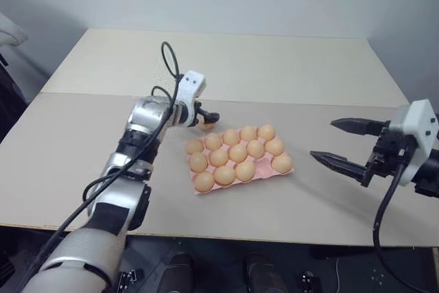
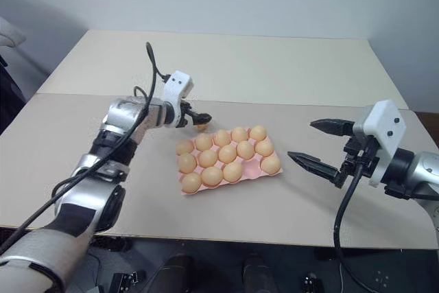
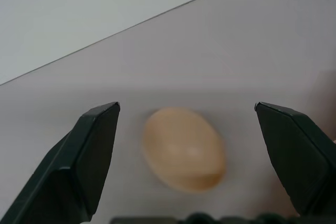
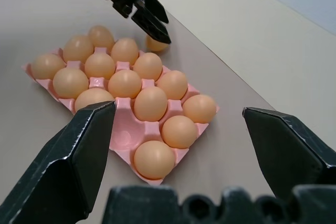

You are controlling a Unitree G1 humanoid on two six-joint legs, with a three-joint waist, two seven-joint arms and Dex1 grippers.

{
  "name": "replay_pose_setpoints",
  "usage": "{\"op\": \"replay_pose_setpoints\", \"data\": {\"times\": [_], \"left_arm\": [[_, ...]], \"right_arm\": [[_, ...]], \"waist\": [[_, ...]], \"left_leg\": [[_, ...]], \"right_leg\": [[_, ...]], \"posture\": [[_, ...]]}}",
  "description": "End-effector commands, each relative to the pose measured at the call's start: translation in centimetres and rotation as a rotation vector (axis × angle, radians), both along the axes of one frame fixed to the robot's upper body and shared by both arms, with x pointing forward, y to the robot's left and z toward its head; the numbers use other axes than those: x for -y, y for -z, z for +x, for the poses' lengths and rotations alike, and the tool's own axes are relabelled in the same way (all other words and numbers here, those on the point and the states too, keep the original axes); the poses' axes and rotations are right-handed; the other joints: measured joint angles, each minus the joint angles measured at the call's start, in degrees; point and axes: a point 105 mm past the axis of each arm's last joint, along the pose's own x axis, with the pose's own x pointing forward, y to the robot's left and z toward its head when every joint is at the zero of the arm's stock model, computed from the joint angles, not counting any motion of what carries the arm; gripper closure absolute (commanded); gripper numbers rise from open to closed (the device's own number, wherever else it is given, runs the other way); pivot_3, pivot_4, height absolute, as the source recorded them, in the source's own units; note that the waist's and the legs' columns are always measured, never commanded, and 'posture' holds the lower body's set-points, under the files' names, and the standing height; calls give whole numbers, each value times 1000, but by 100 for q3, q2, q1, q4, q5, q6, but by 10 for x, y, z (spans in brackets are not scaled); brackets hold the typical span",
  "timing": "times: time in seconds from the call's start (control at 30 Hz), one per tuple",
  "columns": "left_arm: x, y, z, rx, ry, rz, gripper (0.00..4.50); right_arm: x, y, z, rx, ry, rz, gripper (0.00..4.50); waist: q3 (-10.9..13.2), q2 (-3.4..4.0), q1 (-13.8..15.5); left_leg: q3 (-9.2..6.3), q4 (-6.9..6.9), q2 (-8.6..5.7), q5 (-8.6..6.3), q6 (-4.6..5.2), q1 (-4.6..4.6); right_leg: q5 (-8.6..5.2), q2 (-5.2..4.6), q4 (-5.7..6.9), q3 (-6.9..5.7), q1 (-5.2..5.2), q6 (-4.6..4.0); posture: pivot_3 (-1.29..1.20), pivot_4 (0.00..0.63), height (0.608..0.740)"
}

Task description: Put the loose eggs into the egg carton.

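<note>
You're at the pick step: left tool [image 3: 184,129] wide, straddling last loose egg [image 3: 184,148] on desk [image 1: 103,128] beside egg carton [image 1: 264,169]. Next: close gently, lift to empty cup. Right tool [image 1: 346,143] wide, idle.

egg carton [image 4: 123,139]: pale pink, plain | eggs in carton [image 1: 238,153]: light orange-brown, unmarked | loose egg [image 3: 184,148]: same orange-brown | table [image 1: 274,66]: beige, plain, a thin dark seam across it | left hand [image 1: 206,120]: black fingers, white wrist housing | right hand [image 1: 341,144]: black fingers, white housing
</note>
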Motion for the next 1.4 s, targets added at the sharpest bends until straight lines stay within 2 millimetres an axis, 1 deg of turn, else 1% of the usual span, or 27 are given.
{"op": "replay_pose_setpoints", "data": {"times": [0.03,0.13,0.23,0.33,0.5,0.53,0.57,0.67,0.8,0.87,1.0,1.1,1.17,1.23,1.33,1.4], "left_arm": [[2,-10,10,36,-43,29,31],[3,-4,14,-1,-99,38,31],[5,-1,15,-8,-108,60,31],[7,1,16,-13,-116,52,648],[6,3,16,-22,-117,39,2326],[5,3,16,-16,-111,38,2489],[4,2,16,-15,-105,27,2573],[2,-8,15,15,-57,3,2573],[-6,-22,4,112,86,40,2573],[-12,-35,-12,176,234,24,2573],[-22,-53,-44,259,454,14,2573],[-20,-61,-72,319,660,-8,2573],[-13,-65,-89,341,790,-33,2573],[-5,-69,-102,359,889,-53,2573],[15,-76,-119,378,1023,-94,2573],[32,-77,-124,387,1073,-113,2573]], "right_arm": [[-1,-12,-6,65,3,-3,0],[-1,-12,-8,68,2,-2,0],[-1,-12,-8,70,3,-1,0],[-1,-12,-9,71,3,0,0],[-1,-11,-9,72,4,-3,0],[-1,-11,-9,73,4,-3,0],[0,-11,-9,75,3,-4,0],[0,-11,-10,73,1,-3,0],[0,-10,-10,67,-9,-3,0],[-1,-7,-13,51,-46,-16,0],[-3,-1,-24,22,-167,-51,0],[-2,1,-31,5,-263,-69,0],[1,0,-36,-11,-313,-69,0],[4,-1,-41,-25,-356,-65,0],[8,-1,-41,-34,-346,-78,0],[10,-1,-40,-34,-341,-83,0]], "waist": [[0,0,-10],[0,-1,-16],[0,-1,-11],[0,-1,-9],[0,-1,-8],[0,-1,-8],[0,-1,-7],[1,-1,-10],[0,1,-47],[0,2,-58],[0,2,-65],[0,3,-17],[0,3,20],[0,2,34],[0,2,23],[0,2,20]], "left_leg": [[0,0,0,0,0,0],[0,0,-1,0,0,0],[-1,0,-1,0,0,-1],[-1,0,-2,0,-1,-1],[-1,0,-2,1,-1,-1],[-1,0,-2,1,-1,-1],[-1,0,-2,1,-1,-1],[-1,0,-2,1,-2,-1],[-1,-3,-1,2,-4,3],[-1,-4,-1,3,-6,8],[-1,-5,2,6,-9,7],[-1,-3,2,6,-10,7],[1,-2,2,6,-10,7],[1,-1,2,5,-10,3],[1,1,2,5,-9,2],[1,1,2,5,-8,4]], "right_leg": [[0,0,0,0,0,0],[0,0,0,1,0,0],[0,0,0,0,0,1],[0,0,0,1,0,1],[0,0,1,0,0,2],[0,0,1,0,0,2],[0,0,1,0,0,2],[0,-1,1,0,-1,2],[0,0,7,2,-1,1],[0,1,9,3,-1,1],[0,2,9,2,-1,1],[0,0,6,1,3,1],[0,-2,1,0,6,2],[0,-2,-3,-1,6,2],[0,-2,-5,-2,6,3],[1,-2,-4,-2,7,3]], "posture": [[0,150,740],[0,150,740],[0,150,740],[0,150,740],[0,150,740],[0,150,740],[0,150,740],[0,150,740],[0,150,740],[0,150,740],[0,150,740],[0,150,740],[0,150,740],[0,150,740],[0,150,740],[0,150,740]]}}
